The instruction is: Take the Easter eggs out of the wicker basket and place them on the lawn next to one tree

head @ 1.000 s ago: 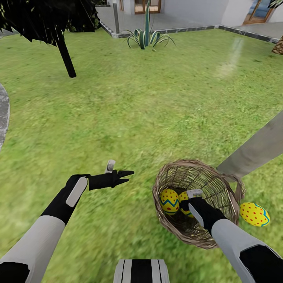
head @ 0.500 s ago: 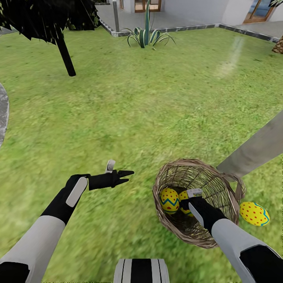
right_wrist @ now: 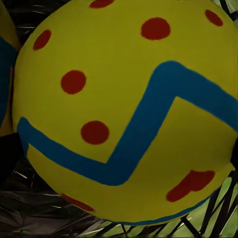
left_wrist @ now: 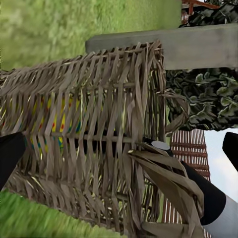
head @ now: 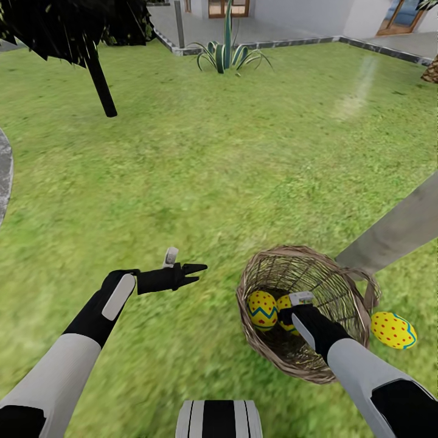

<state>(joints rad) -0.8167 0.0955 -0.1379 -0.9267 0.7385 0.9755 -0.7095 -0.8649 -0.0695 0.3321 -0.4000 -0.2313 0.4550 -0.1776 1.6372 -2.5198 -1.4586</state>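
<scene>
The wicker basket (head: 340,286) sits on the lawn (head: 213,170), upright, right at the foot of the pale tree trunk (head: 395,234). Two Easter eggs lie inside: one (head: 262,310) in plain sight, the other (head: 283,304) half hidden by my right wrist. A third egg (head: 393,330) rests on the grass beside the trunk, outside the basket. My right gripper (head: 287,321) reaches into the basket, its fingers hidden; its wrist view is close up on an egg (right_wrist: 124,114). My left gripper (head: 201,273) hovers open over grass left of the basket (left_wrist: 89,134).
A black-leaved tree with a thin dark trunk (head: 100,85) stands far left. A spiky plant (head: 226,55) and a kerb (head: 274,44) edge the lawn at the back. Grey paving (head: 3,176) shows at the left edge, and a slatted fence (left_wrist: 191,148) stands behind the basket.
</scene>
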